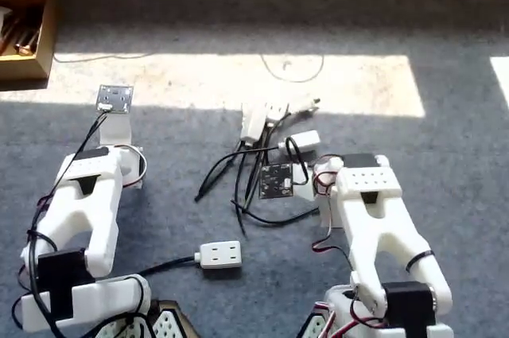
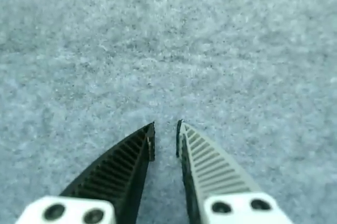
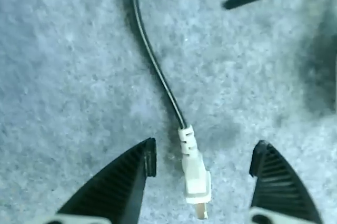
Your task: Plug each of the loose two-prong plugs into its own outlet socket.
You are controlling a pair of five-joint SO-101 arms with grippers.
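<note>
A white two-prong plug (image 3: 195, 179) on a black cord (image 3: 152, 55) lies on the grey carpet between the fingers of my right gripper (image 3: 205, 158), which is open and does not touch it. More white plugs (image 1: 256, 121) with tangled black cords lie in a heap at the carpet's middle, just ahead of the right arm (image 1: 370, 203). A white outlet strip (image 1: 220, 254) lies nearer the front, between the two arms. My left gripper (image 2: 165, 139) hangs over bare carpet, shut to a slim gap with nothing in it. The left arm (image 1: 87, 195) stands well left of the heap.
A wooden box (image 1: 28, 32) sits at the far left corner. A thin wire (image 1: 290, 71) loops across the sunlit strip of carpet at the back. Black cords (image 1: 238, 179) sprawl from the heap toward the front.
</note>
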